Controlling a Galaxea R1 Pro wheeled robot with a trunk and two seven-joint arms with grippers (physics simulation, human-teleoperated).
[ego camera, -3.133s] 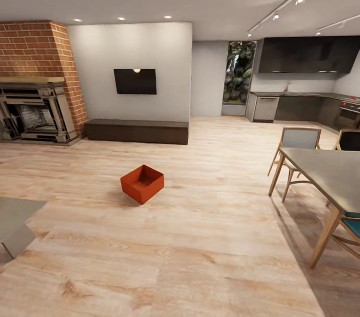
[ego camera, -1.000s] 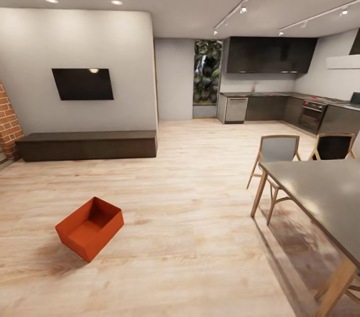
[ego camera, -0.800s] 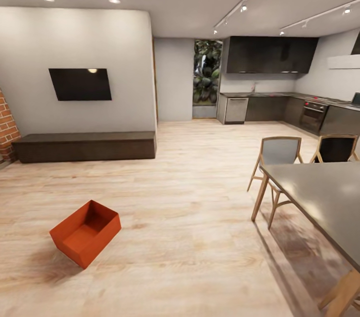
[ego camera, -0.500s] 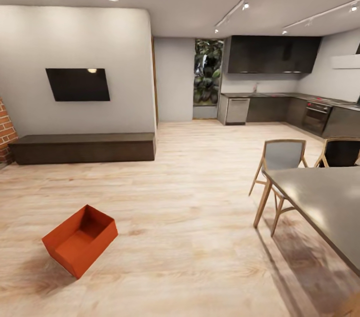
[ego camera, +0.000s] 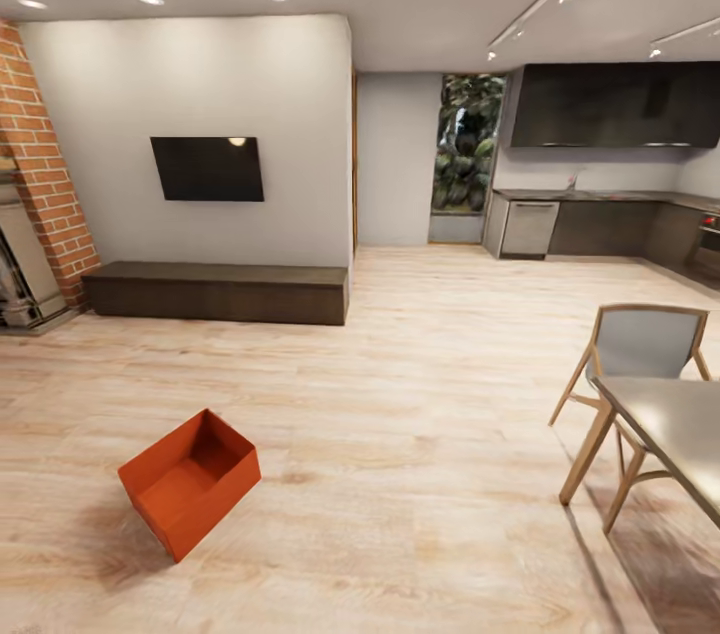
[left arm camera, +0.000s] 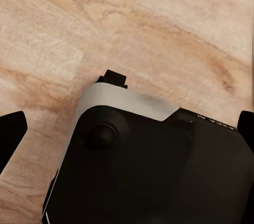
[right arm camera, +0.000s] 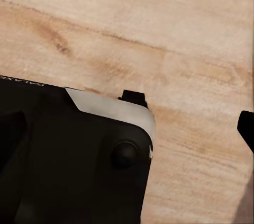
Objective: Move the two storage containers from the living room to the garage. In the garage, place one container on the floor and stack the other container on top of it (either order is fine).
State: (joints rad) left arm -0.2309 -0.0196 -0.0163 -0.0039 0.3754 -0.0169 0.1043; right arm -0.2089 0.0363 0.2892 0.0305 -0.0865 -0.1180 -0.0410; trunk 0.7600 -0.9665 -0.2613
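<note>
camera has swung since half a second ago: brick fireplace (ego camera: 45, 164) back at the frame's left edge, whole scene shifted right; bin itself not moved. one storage container (ego camera: 190, 482) sits lower left on the wood plank floor (ego camera: 420, 474), turned corner-on, open top up, empty. judged light, stiff plastic with smooth tapered walls, likely slippery; take it by the rim or opposite walls. dining table (ego camera: 680, 434) and chair (ego camera: 640, 354) right, low bench (ego camera: 220, 292) behind, all well apart. gripper opening: cannot tell for either arm.

Wall TV (ego camera: 207, 168) above low dark bench (ego camera: 217, 291), brick fireplace (ego camera: 40, 184) at far left. Dining table (ego camera: 680, 434) and grey chair (ego camera: 640, 354) at right; dark kitchen cabinets (ego camera: 600, 164) behind.
</note>
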